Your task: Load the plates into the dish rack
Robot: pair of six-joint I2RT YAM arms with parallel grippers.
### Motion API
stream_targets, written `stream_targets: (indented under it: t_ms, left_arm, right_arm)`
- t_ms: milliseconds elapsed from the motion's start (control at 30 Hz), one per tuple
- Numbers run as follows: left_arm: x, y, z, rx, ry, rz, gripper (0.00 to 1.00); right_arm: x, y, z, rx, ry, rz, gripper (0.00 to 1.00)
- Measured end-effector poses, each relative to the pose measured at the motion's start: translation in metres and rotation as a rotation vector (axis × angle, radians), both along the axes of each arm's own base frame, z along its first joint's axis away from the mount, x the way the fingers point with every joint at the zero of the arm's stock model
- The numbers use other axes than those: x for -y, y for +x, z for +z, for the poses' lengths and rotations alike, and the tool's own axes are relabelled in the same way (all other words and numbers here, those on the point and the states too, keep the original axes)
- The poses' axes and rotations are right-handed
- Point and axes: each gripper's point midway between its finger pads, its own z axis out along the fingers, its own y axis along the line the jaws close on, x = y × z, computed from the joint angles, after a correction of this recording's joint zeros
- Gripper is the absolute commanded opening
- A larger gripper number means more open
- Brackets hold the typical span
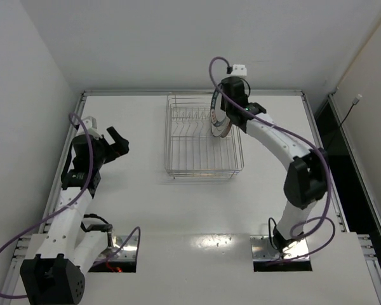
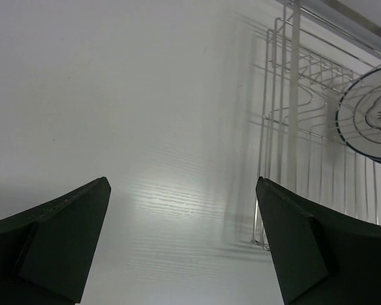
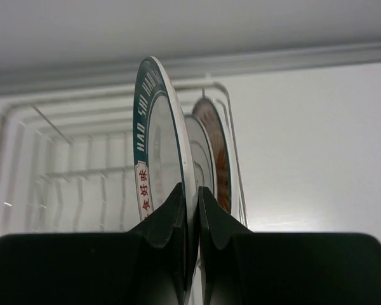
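My right gripper (image 3: 190, 188) is shut on the lower edge of the plate with the dark blue-green rim (image 3: 153, 121), which stands upright over the right part of the dish rack (image 1: 200, 143). Just behind it in the rack (image 3: 63, 173) stand two more plates on edge: a white one (image 3: 200, 152) and one with orange-red rim marks (image 3: 218, 149). From above, the held plate (image 1: 220, 115) shows at a slant beside the right gripper (image 1: 232, 116). My left gripper (image 1: 117, 143) hangs open and empty over the table, left of the rack. In the left wrist view a plate's face (image 2: 365, 114) shows above the rack wires (image 2: 286, 127).
The rack's left rows of prongs (image 1: 187, 130) hold nothing. White walls close the table at the back and left. A raised rail (image 1: 190, 93) runs along the far edge.
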Motion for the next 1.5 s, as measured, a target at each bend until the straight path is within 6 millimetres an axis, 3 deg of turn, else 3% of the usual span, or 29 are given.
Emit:
stream_targets:
  t_ms: [100, 200, 467, 567, 667, 800, 900, 967, 1033, 1167, 1233, 1333, 1500]
  left_arm:
    - [-0.005, 0.002, -0.007, -0.021, 0.024, 0.017, 0.99]
    - [-0.006, 0.004, -0.013, -0.042, 0.031, 0.018, 0.99]
    - [-0.007, 0.005, -0.018, -0.056, 0.035, 0.018, 0.99]
    - [-0.007, 0.005, -0.019, -0.062, 0.035, 0.018, 0.99]
    - [-0.007, 0.005, -0.02, -0.063, 0.035, 0.018, 0.99]
    - [-0.004, 0.005, -0.021, -0.066, 0.029, 0.005, 0.99]
    - [-0.002, 0.005, -0.022, -0.071, 0.024, -0.008, 0.99]
    - [-0.001, 0.005, -0.022, -0.07, 0.023, -0.01, 0.99]
    - [-0.001, 0.005, -0.021, -0.069, 0.023, -0.01, 0.99]
    - [-0.001, 0.003, -0.022, -0.065, 0.022, -0.008, 0.99]
    - [-0.003, 0.003, -0.024, -0.066, 0.025, 0.001, 0.99]
    - [-0.006, 0.003, -0.028, -0.068, 0.027, 0.021, 0.99]
    - [0.005, 0.002, -0.032, -0.051, 0.029, -0.015, 0.99]
  right_arm:
    - [-0.008, 0.004, -0.052, -0.118, -0.13, 0.006, 0.0]
    - [-0.016, 0.009, -0.078, -0.171, -0.197, 0.012, 0.0]
    - [-0.026, 0.025, -0.082, -0.162, -0.247, 0.016, 0.0]
    - [-0.03, 0.025, -0.093, -0.185, -0.242, 0.035, 0.16]
    - [-0.036, 0.023, -0.099, -0.204, -0.216, 0.058, 0.22]
    - [-0.047, 0.016, -0.1, -0.22, -0.166, 0.122, 0.47]
    - [-0.047, 0.0, -0.093, -0.249, -0.16, 0.172, 0.67]
    - [-0.044, -0.018, -0.075, -0.251, -0.152, 0.208, 0.86]
    - [-0.041, -0.036, -0.051, -0.23, -0.142, 0.254, 0.95]
    - [-0.031, -0.078, -0.003, -0.16, -0.156, 0.297, 0.99]
    - [-0.024, -0.102, 0.008, -0.125, -0.157, 0.292, 0.99]
    - [-0.004, -0.138, -0.012, -0.151, -0.171, 0.283, 0.99]
    - [0.022, -0.177, -0.071, -0.26, -0.204, 0.23, 0.99]
